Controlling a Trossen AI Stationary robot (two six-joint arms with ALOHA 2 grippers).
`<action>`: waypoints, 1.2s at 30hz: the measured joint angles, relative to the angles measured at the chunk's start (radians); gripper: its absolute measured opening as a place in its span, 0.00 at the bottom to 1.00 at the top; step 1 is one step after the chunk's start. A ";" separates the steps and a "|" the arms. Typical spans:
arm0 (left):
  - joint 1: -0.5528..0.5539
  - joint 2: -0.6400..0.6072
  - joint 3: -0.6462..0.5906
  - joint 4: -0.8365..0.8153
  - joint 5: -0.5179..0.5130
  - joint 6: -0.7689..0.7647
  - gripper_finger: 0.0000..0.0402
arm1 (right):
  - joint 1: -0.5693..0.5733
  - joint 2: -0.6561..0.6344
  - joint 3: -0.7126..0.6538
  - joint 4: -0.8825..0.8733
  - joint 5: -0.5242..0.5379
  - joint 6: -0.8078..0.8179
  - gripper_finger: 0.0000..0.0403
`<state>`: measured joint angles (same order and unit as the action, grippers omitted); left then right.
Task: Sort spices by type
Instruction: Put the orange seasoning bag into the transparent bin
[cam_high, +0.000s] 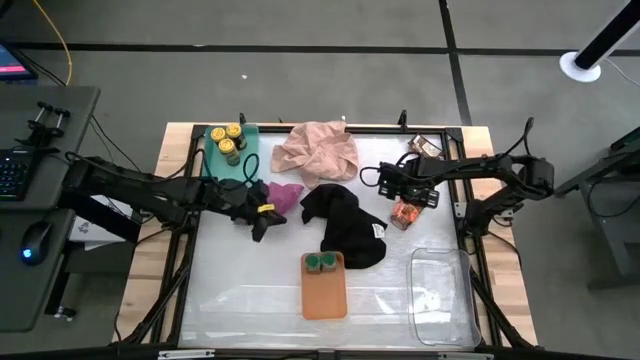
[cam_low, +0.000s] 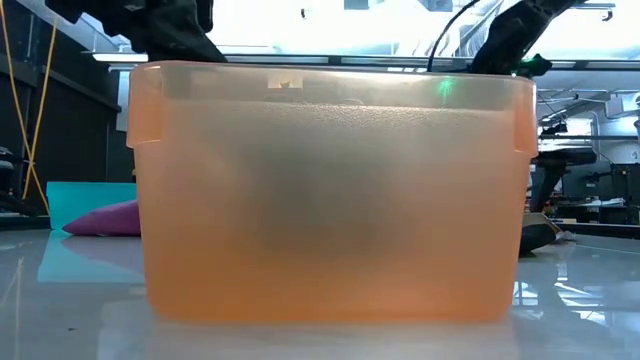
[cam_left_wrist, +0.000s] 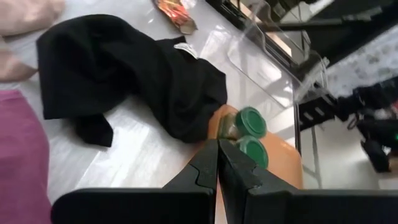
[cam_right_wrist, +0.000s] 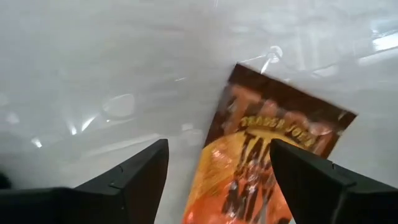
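Below, the open right gripper (cam_right_wrist: 217, 171) straddles a flat glossy packet (cam_right_wrist: 264, 162).

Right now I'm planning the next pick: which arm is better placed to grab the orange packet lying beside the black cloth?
Right. The right gripper hovers over the packet with jaws open. The left gripper hovers shut to the left of the black cloth.

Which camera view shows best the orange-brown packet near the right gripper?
The right wrist view: the packet fills its lower middle, print visible, between the open right gripper. The high view shows it small. The left wrist view shows only an edge; the low view shows none.
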<state>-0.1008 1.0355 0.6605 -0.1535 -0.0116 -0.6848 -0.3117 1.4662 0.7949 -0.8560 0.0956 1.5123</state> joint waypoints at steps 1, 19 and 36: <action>0.005 0.000 0.000 0.000 0.000 -0.011 0.00 | -0.004 0.000 -0.006 0.000 -0.002 -0.002 0.67; 0.143 0.000 0.000 -0.060 0.194 0.149 0.00 | 0.017 0.022 -0.042 0.068 -0.076 0.244 0.64; 0.160 0.001 0.000 -0.133 0.212 0.218 0.00 | 0.084 0.110 0.009 -0.059 -0.097 0.199 0.33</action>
<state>0.0597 1.0363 0.6601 -0.2869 0.2008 -0.4667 -0.2276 1.5762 0.8041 -0.9155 -0.0010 1.7117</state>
